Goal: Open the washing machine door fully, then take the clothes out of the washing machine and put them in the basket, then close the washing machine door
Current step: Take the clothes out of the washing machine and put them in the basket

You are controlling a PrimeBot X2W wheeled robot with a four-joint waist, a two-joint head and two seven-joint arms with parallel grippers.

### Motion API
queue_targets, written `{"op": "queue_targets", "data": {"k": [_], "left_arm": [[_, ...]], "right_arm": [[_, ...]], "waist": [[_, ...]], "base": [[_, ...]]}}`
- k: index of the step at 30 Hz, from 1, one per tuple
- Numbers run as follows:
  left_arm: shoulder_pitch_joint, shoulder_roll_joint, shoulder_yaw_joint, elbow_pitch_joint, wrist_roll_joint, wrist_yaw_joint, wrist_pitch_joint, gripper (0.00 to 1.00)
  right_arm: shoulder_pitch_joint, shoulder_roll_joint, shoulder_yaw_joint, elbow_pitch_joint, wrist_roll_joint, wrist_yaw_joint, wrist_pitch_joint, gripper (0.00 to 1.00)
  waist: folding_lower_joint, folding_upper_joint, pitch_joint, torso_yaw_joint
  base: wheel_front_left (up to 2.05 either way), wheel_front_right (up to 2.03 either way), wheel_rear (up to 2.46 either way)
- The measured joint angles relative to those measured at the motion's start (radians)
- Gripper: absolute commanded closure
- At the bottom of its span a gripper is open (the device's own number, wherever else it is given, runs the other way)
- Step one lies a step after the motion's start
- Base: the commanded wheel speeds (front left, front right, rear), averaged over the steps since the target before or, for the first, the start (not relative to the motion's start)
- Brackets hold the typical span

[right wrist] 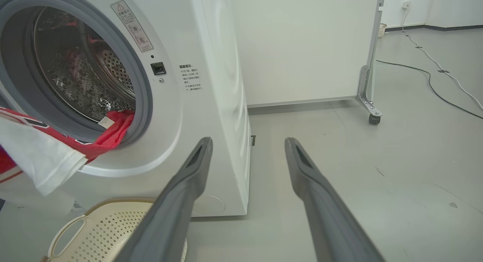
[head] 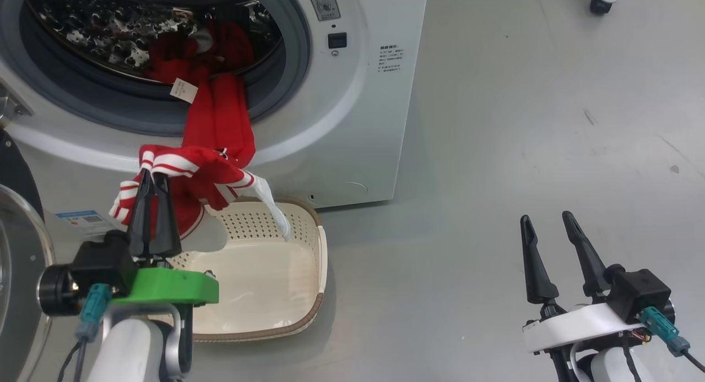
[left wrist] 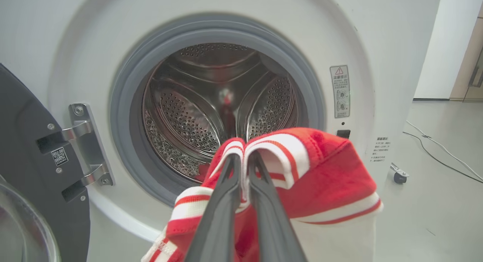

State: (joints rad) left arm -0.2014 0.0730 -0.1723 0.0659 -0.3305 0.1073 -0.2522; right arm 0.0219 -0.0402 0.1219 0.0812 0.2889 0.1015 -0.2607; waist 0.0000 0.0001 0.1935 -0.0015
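Clothes (head: 217, 123) | clamped in left hand (head: 153, 175) | over basket (head: 322, 261) | right hand (head: 546, 217) spread, empty

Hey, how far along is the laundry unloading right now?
Done: the washing machine door stands open. In hand: the left gripper is shut on the clothes, which trail from the drum above the basket. Left: lower them in, close the door. The right gripper is open.

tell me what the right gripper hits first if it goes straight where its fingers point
Likely nothing close: the open right gripper aims just past the washing machine, at the floor by the white panel; depth unclear.
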Motion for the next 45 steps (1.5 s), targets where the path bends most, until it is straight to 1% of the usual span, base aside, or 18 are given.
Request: {"op": "queue_targets", "data": {"k": [4,11,17,20,30,34,37,40,45], "left_arm": [[0.038,-0.003,-0.015,0.022,0.015,0.002,0.000,1.00],[0.071,-0.025,-0.048,0.091,-0.008,0.002,0.000,1.00],[0.067,-0.027,-0.090,0.148,-0.018,0.003,0.000,1.00],[0.057,-0.028,-0.094,0.186,-0.022,0.003,0.000,1.00],[-0.080,-0.030,-0.086,0.352,-0.071,0.003,0.016,1.00],[-0.136,-0.032,-0.075,0.428,-0.082,0.003,0.040,1.00],[-0.179,-0.034,-0.059,0.482,-0.084,0.003,0.052,1.00],[-0.236,-0.036,-0.031,0.546,-0.122,0.004,0.068,1.00],[-0.296,-0.038,0.000,0.624,-0.138,0.004,0.090,1.00]], "right_arm": [[0.004,0.000,0.008,-0.010,0.000,0.000,0.000,0.00],[0.004,0.000,0.016,-0.028,-0.002,0.000,0.000,0.00],[0.000,0.000,0.012,-0.047,-0.005,0.000,0.000,0.00],[-0.012,0.000,0.011,-0.055,-0.010,0.000,0.000,0.00],[-0.087,0.000,0.013,-0.081,-0.011,0.003,0.000,0.00],[-0.115,-0.001,0.015,-0.083,-0.010,0.003,0.000,0.00],[-0.134,-0.001,0.019,-0.085,-0.008,0.011,0.000,0.00],[-0.162,-0.001,0.027,-0.085,-0.005,0.011,0.000,0.00],[-0.192,-0.002,0.034,-0.084,0.007,0.012,0.000,0.00]], "waist": [[0.0000,0.0000,0.010,-0.002],[0.0000,0.0000,0.042,-0.010],[0.0000,0.0000,0.088,-0.017],[0.0000,0.0000,0.117,-0.020],[0.0000,0.0000,0.231,-0.041],[0.0000,0.0000,0.277,-0.057],[0.0000,0.0000,0.310,-0.072],[0.0000,0.0000,0.352,-0.095],[0.0000,0.0000,0.396,-0.125]], "base": [[0.00,0.00,0.00],[0.00,0.00,0.00],[0.00,0.00,0.00],[0.00,0.00,0.00],[0.00,0.00,0.00],[0.00,0.00,0.00],[0.00,0.00,0.00],[0.00,0.00,0.00],[0.00,0.00,0.00]]}}
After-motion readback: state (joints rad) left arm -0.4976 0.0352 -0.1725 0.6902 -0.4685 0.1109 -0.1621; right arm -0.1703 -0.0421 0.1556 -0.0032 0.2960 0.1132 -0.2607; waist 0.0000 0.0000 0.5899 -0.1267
